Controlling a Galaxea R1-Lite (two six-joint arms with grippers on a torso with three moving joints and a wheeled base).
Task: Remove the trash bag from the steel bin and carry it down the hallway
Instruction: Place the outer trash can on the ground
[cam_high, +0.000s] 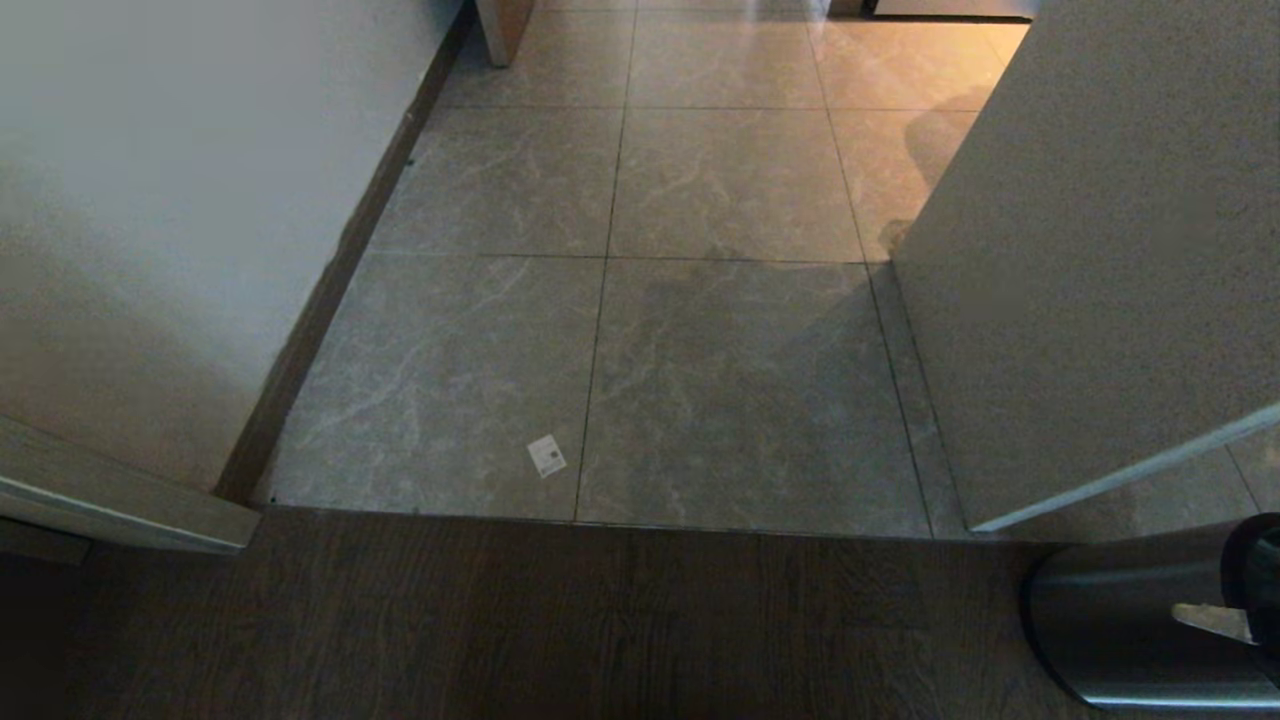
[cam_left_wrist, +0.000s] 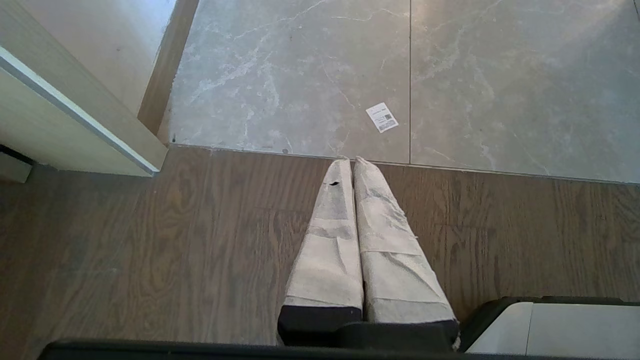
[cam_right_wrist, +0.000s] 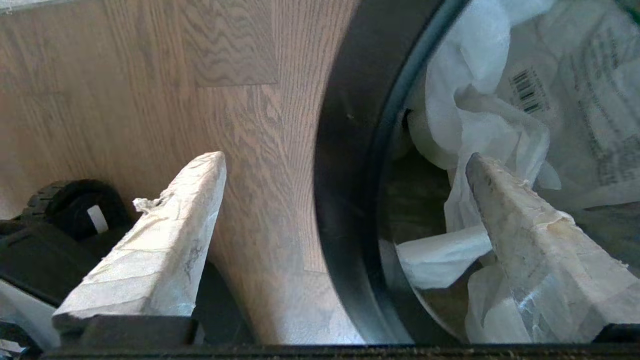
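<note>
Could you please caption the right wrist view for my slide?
Open right gripper straddles the steel bin rim above the trash bag.

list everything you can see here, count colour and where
steel bin: one, brushed silver with a black rim, on the wood floor at the robot's right
trash bag: one, white thin plastic, crumpled inside the bin
printed paper: white with a barcode, in the bin among the bag's folds; count unclear
paper label: one, small, white, on the tiles near the threshold
hallway tiles: grey-beige, marbled, running ahead
wood floor: dark brown, nearest the robot
walls: two, white, either side of the opening
baseboard: dark, along the left wall
left claw: one, pale wrapped fingers, shut, over the wood floor
right claw: one, pale wrapped fingers, open, straddling the bin's rim
</note>
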